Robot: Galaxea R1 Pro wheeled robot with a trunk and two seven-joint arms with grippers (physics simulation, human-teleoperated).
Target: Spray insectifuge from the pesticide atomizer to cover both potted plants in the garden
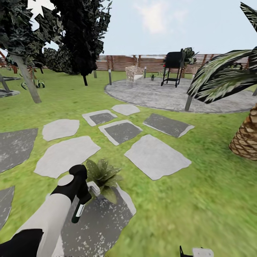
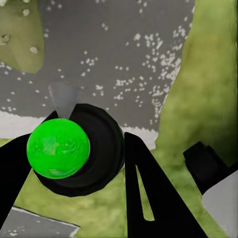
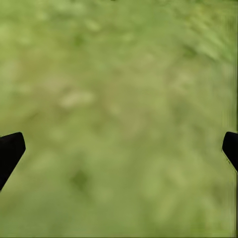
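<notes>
Speckled rough stepping stones [image 1: 153, 157], slatted wooden fence [image 1: 121, 63], glossy-based pesticide atomizer [image 2: 58, 148].

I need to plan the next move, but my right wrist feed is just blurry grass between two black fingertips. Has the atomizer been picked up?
Observer: Yes. The left end effector is closed on the pesticide atomizer.
Operator: Is a plant within range?
Observer: In the head view, one potted plant sits just ahead of that end effector, at the edge of a dark grey stepping stone.
Operator: Anything close on my right side?
Observer: A palm trunk stands on the lawn, ahead and to the right.
</notes>
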